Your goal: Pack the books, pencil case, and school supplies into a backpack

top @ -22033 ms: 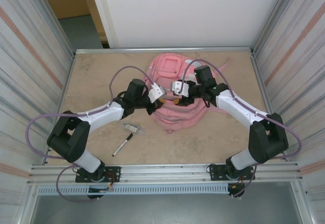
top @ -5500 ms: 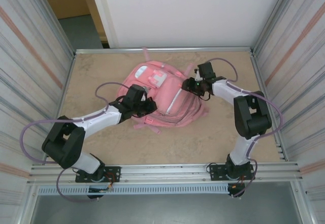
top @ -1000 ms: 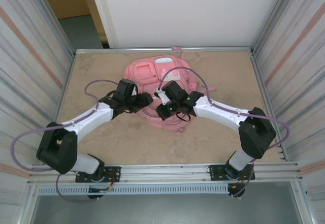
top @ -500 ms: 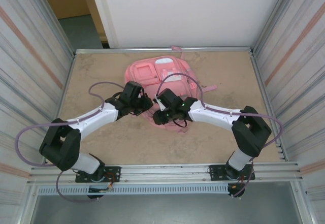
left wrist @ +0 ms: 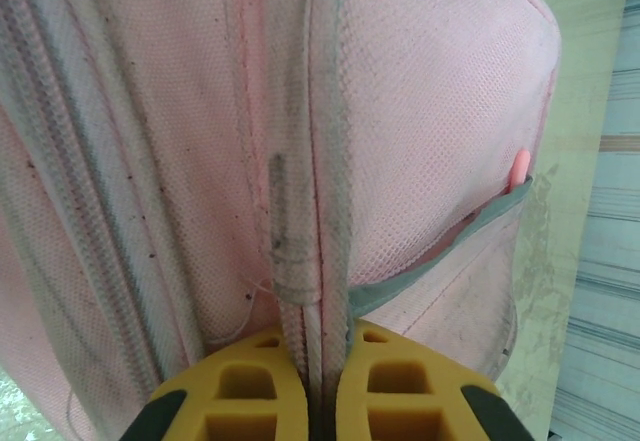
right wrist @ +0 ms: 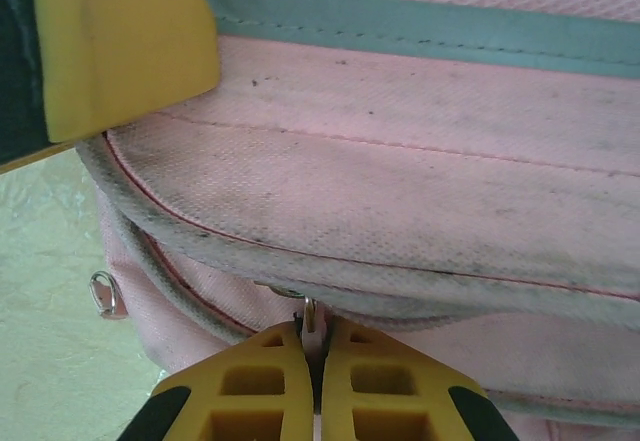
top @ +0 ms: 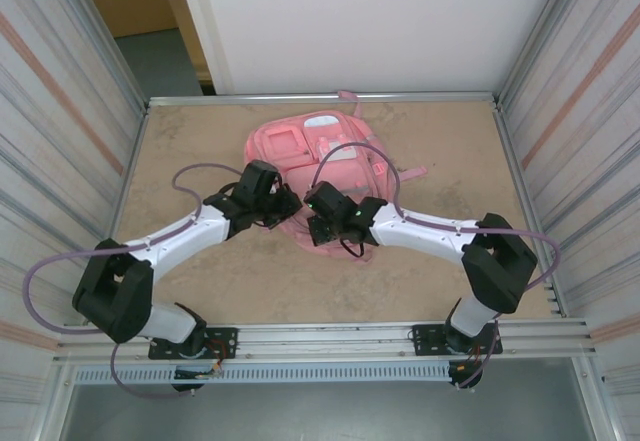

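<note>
While your left gripper [left wrist: 322,386] pinches a seam of the backpack [left wrist: 430,111], your right gripper [right wrist: 312,359], just to its right, grips the zip pull [right wrist: 309,321]; the zip runs left from there.

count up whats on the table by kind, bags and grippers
backpack: 1
grippers: 2 (left gripper shut on a fold of the backpack, right gripper shut on its zip pull)
total: 3
</note>
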Action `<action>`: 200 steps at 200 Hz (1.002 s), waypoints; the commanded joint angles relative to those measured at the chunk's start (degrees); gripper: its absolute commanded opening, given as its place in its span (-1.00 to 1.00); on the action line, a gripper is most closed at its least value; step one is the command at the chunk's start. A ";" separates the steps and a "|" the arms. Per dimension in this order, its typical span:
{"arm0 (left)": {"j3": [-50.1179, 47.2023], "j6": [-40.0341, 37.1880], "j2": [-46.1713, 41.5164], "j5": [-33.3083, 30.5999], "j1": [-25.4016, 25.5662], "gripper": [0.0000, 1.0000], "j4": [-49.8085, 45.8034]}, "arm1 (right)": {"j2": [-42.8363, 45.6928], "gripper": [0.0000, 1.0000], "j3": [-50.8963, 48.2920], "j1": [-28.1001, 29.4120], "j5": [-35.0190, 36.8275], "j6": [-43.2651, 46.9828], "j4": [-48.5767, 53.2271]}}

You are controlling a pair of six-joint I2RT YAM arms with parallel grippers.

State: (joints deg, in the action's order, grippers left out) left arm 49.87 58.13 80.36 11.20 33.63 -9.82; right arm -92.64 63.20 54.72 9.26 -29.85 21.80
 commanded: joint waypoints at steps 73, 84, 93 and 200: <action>7.51 -17.80 1.94 17.31 -19.92 -1.00 -8.17 | 9.76 -1.00 -9.03 -15.87 -6.25 6.89 4.07; 8.80 -18.49 4.20 18.36 -22.95 -1.00 -7.69 | 9.65 -1.00 -8.85 -17.19 -6.96 8.47 4.07; 10.92 -20.04 6.71 19.70 -25.75 -1.00 -7.70 | 9.41 -1.00 -8.29 -17.44 -7.95 9.97 4.02; 7.10 -13.46 0.15 10.92 -20.42 0.16 -11.24 | -1.05 -1.00 5.58 -3.65 -17.72 10.14 -2.09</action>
State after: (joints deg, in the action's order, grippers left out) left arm 64.38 39.99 89.76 31.59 6.22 -21.10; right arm -92.99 66.65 49.43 -5.98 -19.05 20.88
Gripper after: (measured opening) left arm 0.564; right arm 0.047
